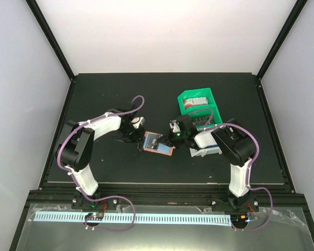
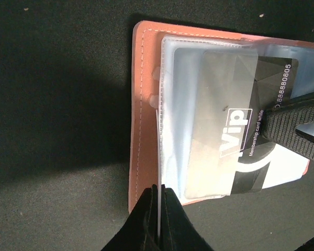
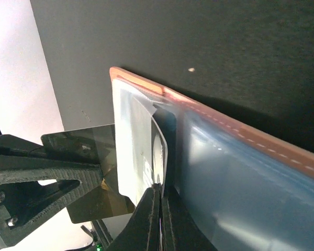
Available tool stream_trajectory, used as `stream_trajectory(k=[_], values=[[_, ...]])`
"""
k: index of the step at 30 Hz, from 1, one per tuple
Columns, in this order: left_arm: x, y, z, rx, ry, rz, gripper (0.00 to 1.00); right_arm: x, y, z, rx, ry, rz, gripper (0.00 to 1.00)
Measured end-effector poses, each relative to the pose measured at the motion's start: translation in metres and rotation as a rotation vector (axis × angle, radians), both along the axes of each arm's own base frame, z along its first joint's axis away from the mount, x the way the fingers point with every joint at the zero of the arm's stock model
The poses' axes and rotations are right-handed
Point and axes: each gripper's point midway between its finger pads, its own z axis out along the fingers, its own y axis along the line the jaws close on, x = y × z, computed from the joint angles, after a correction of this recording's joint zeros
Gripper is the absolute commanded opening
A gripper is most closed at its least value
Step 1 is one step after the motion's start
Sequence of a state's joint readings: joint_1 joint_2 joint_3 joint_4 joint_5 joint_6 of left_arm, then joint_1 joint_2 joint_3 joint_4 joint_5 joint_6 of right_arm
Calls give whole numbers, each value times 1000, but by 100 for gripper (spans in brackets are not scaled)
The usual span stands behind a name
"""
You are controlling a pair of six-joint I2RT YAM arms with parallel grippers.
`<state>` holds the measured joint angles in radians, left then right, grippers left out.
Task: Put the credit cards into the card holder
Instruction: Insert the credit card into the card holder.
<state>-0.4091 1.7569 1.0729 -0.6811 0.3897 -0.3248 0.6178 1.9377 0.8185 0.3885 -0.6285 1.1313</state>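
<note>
salmon leather card holder (image 2: 144, 104) — right end cropped | dark VIP card (image 2: 269, 78) — left half blurred behind clear sleeve (image 2: 178, 104)

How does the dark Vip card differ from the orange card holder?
The dark card is black-grey with white lettering; the card holder is salmon-orange, stitched. The card is smaller than the holder. The card sits partly in a clear sleeve; the holder lies open on the table. Both are flat rectangles.

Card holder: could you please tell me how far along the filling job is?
Done: the card holder lies open. In hand: the right claw holds a dark card partway inside a clear sleeve pinched by the left claw. Left: a red-and-white card waits in the green tray.
</note>
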Motion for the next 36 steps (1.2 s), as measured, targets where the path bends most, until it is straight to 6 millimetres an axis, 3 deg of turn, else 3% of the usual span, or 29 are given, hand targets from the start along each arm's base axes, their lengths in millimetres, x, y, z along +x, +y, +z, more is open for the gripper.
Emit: stream_trajectory(k=[2,7,10,21,29,36], values=[[0,0,0,0,1,0,2,1,2,2,-2,-6,7,9],[-3,-2,0,2,4,-8,2,-2,2,0,-90,-42,34,32],[-7,-6,2,3,4,-26,2,-6,0,7,-141,-78,49,39],[-16,-9,4,2,3,-45,1,-17,-15,9,-323,-130,79,50],[-16,-10,6,2,1,-47,2,-20,-13,14,-441,-177,98,50],[-21,-12,3,4,6,-60,2,-23,-4,14,-445,-186,124,49]])
